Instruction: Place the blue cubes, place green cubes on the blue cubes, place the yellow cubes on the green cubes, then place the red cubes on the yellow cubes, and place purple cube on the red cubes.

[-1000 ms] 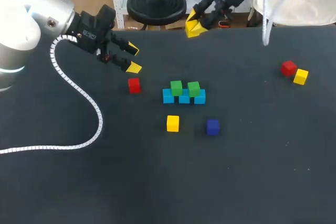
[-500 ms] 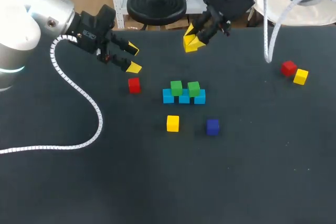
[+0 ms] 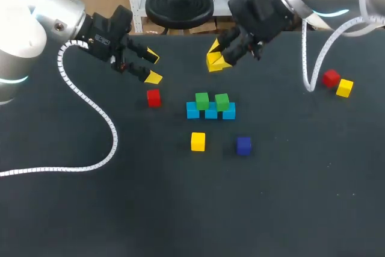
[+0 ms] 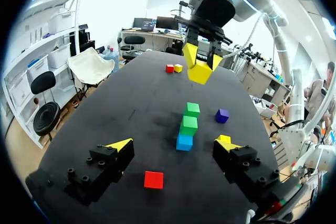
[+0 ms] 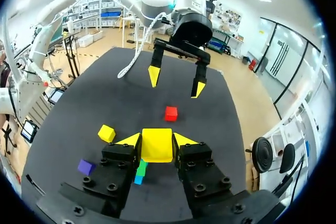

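Note:
Three blue cubes (image 3: 210,112) lie in a row mid-table, with two green cubes (image 3: 202,100) on top of them. My right gripper (image 3: 216,58) is shut on a yellow cube (image 5: 157,145) and hangs above the table behind the row. My left gripper (image 3: 151,67) stands open and empty above a red cube (image 3: 154,97), which shows under its fingers in the left wrist view (image 4: 154,179). Another yellow cube (image 3: 198,141) and the purple cube (image 3: 243,145) lie in front of the row. A second red cube (image 3: 330,78) touches a yellow cube (image 3: 344,88) at the far right.
My left arm's white cable (image 3: 90,103) loops across the table's left side. The dark tabletop (image 3: 252,209) is bare toward the front.
My right gripper has carried the yellow cube from the table's far edge leftward and nearer, toward the row of cubes. The left arm has not moved.

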Controlling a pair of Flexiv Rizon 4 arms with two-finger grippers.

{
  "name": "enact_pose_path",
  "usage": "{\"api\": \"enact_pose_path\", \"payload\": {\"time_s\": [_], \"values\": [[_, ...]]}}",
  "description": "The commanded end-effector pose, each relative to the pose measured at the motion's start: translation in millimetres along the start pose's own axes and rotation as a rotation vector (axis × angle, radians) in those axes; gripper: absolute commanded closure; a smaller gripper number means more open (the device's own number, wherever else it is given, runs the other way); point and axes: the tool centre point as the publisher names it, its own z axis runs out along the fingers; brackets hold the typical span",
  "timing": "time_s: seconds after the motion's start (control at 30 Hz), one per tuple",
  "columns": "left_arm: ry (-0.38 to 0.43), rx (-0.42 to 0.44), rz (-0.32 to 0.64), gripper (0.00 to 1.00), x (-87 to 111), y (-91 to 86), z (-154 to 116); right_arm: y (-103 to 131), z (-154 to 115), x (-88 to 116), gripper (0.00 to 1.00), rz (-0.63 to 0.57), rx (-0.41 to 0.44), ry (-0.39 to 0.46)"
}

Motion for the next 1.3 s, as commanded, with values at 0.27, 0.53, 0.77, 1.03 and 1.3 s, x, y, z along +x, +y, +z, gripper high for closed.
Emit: {"api": "enact_pose_path", "payload": {"time_s": [0.27,0.53,0.77,1.03,1.3], "values": [[0.003,0.003,-0.001,0.0,-0.5,1.6,-0.1,-0.8,-0.5,0.2,1.0,0.001,-0.002,0.0],[0.003,0.003,-0.001,0.0,-0.5,1.6,-0.1,-0.8,-0.5,0.2,1.0,0.001,-0.002,0.0],[0.003,0.003,-0.001,0.0,-0.5,1.6,-0.1,8.4,-3.7,-4.3,1.0,0.025,0.004,-0.002],[0.003,0.003,-0.001,0.0,-0.5,1.6,-0.1,13.9,2.4,-9.8,1.0,0.078,0.012,-0.029],[0.003,0.003,-0.001,0.0,-0.5,1.6,-0.1,23.2,10.3,-15.1,1.0,0.108,0.019,-0.048]]}}
